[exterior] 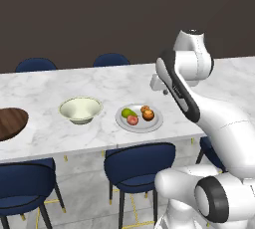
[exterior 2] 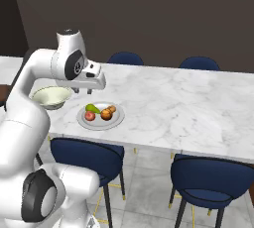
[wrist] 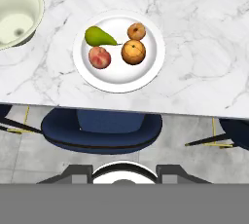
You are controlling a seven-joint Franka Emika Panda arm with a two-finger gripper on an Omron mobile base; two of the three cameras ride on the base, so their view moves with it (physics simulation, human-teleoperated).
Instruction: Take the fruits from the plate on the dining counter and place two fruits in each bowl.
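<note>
Blue chairs (exterior: 140, 161) stand nearest in the left base view, tucked under the table's (exterior: 99, 86) near edge. On the marble top the plate (exterior: 139, 118) sits near that edge, carrying four fruits: a green pear (exterior: 128, 112) at 9 o'clock, a red peach (exterior: 132, 120) at 6 o'clock, a large orange (exterior: 148, 115) at 3 o'clock and a small orange (exterior: 144, 108) at 12 o'clock. At 9 o'clock from the plate, apart from it, stands the cream bowl (exterior: 80, 109). Further along at 9 o'clock, at the picture's left edge, lies the dark wooden bowl (exterior: 10, 122). The arm reaches over the table at 3 o'clock of the plate.

From the right base view, the end effector (exterior 2: 82, 90) hangs above the table between the cream bowl (exterior 2: 51, 96) and the plate (exterior 2: 100, 116), touching neither. Its fingers are open and hold nothing. All four fruits rest on the plate.

Looking down in the hand view, a chair (wrist: 101, 129) lies below the table edge. The plate (wrist: 118, 51) sits centred above it, with the pear (wrist: 98, 36) at 10 o'clock, the peach (wrist: 99, 57) at 8 o'clock, the large orange (wrist: 133, 52) at 3 o'clock and the small orange (wrist: 136, 31) at 1 o'clock. The cream bowl (wrist: 14, 16) stands at 9 o'clock from the plate.
</note>
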